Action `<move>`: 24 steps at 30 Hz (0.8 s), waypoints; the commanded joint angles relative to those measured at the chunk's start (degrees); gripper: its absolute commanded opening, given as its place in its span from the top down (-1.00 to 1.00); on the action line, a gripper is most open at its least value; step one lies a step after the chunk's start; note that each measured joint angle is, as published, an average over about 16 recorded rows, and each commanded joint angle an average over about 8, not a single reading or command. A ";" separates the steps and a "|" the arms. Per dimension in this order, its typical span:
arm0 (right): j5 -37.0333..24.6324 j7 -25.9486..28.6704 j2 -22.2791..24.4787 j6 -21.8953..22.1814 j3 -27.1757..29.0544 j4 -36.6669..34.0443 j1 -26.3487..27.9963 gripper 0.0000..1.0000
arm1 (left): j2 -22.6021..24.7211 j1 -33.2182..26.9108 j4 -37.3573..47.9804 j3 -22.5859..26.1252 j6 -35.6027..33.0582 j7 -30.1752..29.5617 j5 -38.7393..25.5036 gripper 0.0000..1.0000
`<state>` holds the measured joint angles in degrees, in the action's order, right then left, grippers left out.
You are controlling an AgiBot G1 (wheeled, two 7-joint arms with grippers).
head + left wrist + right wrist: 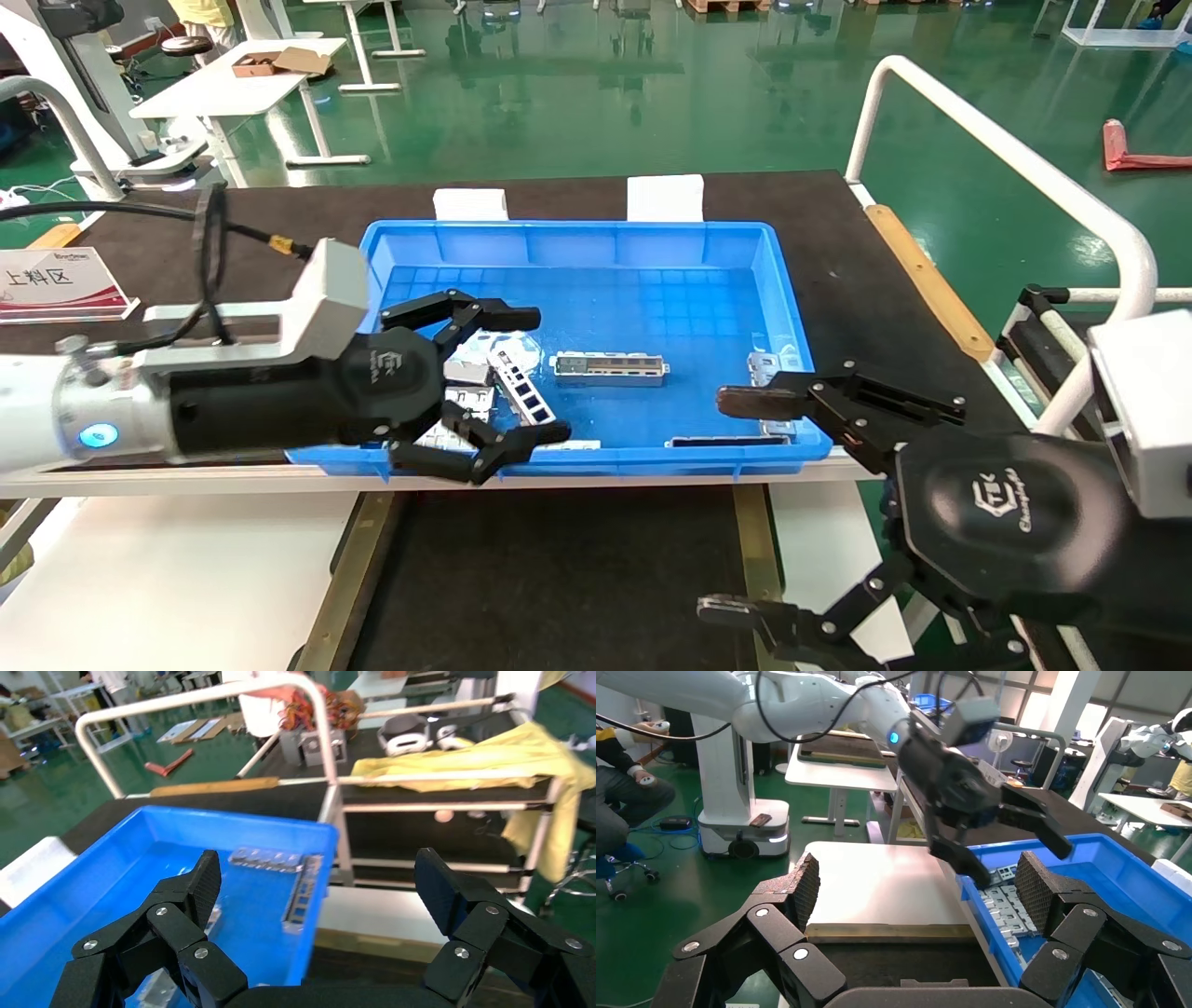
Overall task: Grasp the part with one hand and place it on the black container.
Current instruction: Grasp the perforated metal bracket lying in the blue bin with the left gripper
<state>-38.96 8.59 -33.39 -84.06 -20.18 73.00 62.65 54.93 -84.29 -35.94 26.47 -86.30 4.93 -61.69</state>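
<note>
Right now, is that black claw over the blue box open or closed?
Open. The left gripper hangs over the blue crate, fingers spread wide, holding nothing.

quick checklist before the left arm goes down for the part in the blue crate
1. Left gripper open and empty: ok, fingers spread wide over the crate's left side.
2. Part free to grasp: ok, it lies alone mid-floor of the blue crate, apart from the other metal pieces.
3. Gripper lined up over the part: not ok, it hangs over the pile of grey plates to the part's left.
4. Right gripper out of the way: cannot tell, it is open with one finger at the crate's near right corner.
5. Black container free for placing: ok, nothing lies on the visible surface.
</note>
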 commanded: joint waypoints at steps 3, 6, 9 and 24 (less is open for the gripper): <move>0.00 0.00 0.00 0.00 0.00 0.00 0.00 -1.00 | 3.03 -3.17 7.43 1.11 0.74 3.92 -2.36 -1.00; 0.00 0.00 0.00 0.00 -0.01 0.00 0.00 -1.00 | 5.28 -5.25 12.70 1.69 2.37 6.84 -3.77 -1.00; 0.01 0.00 0.00 0.00 -0.01 0.00 0.00 -1.00 | 7.49 -7.09 17.57 2.17 5.14 9.63 -5.08 -1.00; 0.02 -0.01 0.01 0.01 -0.02 0.00 0.01 -1.00 | 17.52 -11.59 31.20 4.19 27.21 18.75 -10.14 -1.00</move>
<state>-38.94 8.57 -33.38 -84.06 -20.20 73.00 62.65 72.26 -95.67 -5.02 30.62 -59.54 23.52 -71.72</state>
